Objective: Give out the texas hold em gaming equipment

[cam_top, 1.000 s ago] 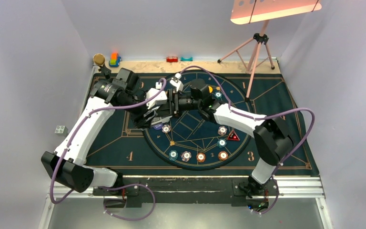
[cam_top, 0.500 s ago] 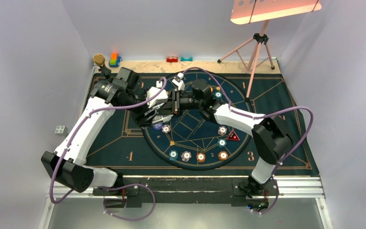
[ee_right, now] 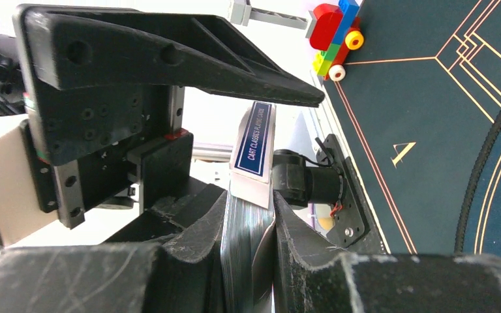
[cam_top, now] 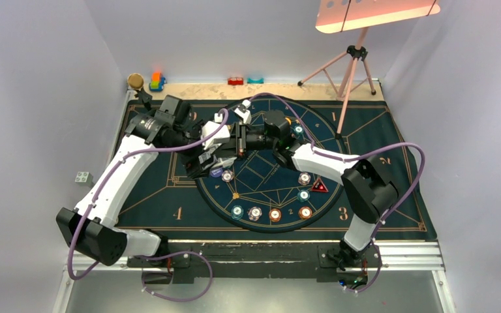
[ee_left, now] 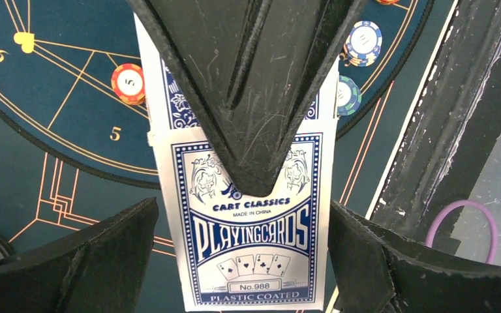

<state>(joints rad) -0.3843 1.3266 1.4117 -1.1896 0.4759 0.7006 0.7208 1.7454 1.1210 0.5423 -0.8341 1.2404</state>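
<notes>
Got both arms meeting over the upper-left part of the round mat [cam_top: 264, 189]. Looking through the right wrist cam: right claw [ee_right: 248, 215] clenched on the Cart Classics playing-card box [ee_left: 254, 261], pinched edge-on between its fingers, label strip poking up above them. Switching to the left wrist cam: left claw [ee_left: 241, 212] closed on that same box, fingers against its two side edges, with one black finger of the right claw lying across the box's upper half. Leaves the box hanging between the two claws, gripped by both. Down on the mat underneath, can make out an orange chip [ee_left: 128, 83], blue-and-white chips [ee_left: 363, 42] and a teal chip [ee_left: 347, 94]. Over in the top view, spotting a curve of more chips [cam_top: 274, 214] along the near side of the circle, plus the red triangle token [cam_top: 319, 186] off to their right. Also catching toy blocks [ee_right: 336, 32] just past the mat's corner.
</notes>
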